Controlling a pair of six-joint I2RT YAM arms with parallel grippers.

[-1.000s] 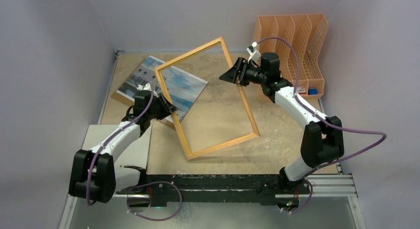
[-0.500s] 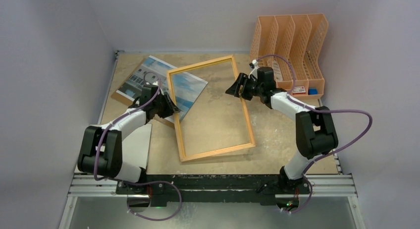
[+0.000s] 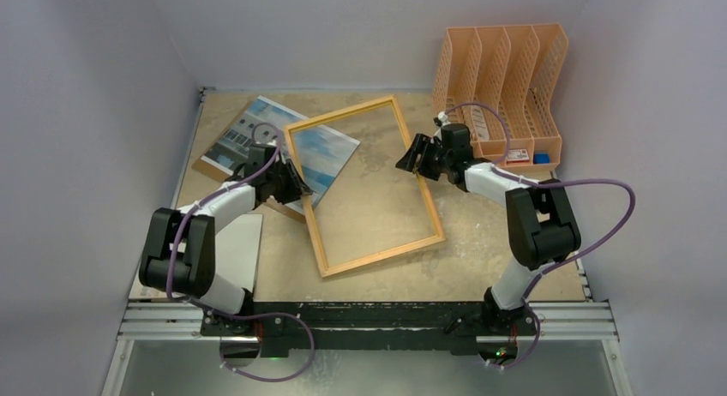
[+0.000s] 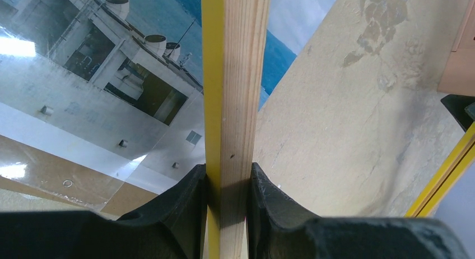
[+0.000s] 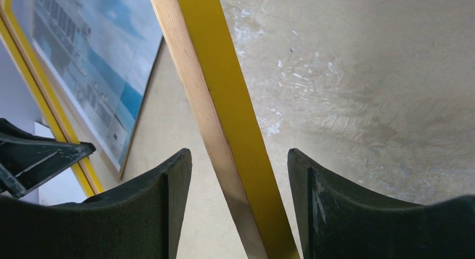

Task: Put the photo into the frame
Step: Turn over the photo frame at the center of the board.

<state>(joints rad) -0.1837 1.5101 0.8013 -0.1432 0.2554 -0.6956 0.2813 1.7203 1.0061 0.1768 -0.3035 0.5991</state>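
Shows the frame (image 3: pixel 383 254) low over the table (image 3: pixel 480 242), long rails running slantwise away from the arm bases, yellow on one face and bare wood on another in the wrist views. Overlaps the photo (image 3: pixel 244 132) with the frame's far left corner: blue sky of the print inside the opening, white building outside it, left of the frame. Casts a thin shadow along the frame's near rail; cannot tell whether that rail touches the table.

Pinches the frame's left long rail with the left gripper (image 3: pixel 297 187), both pads (image 4: pixel 193 192) pressed tight against the wood, glossy print just beyond. Straddles the frame's right long rail with the right gripper (image 3: pixel 410 159), fingers (image 5: pixel 173 180) spread, a gap on each side of the rail, touching neither.

Leaves a brown backing board (image 3: pixel 208 165) under the photo, poking out at its edge, left of the frame. Keeps a peach file rack (image 3: pixel 501 79) upright beyond the frame's far right corner, near but apart. Places a grey-white panel (image 3: pixel 244 246) flat to the left of the frame's near left corner.
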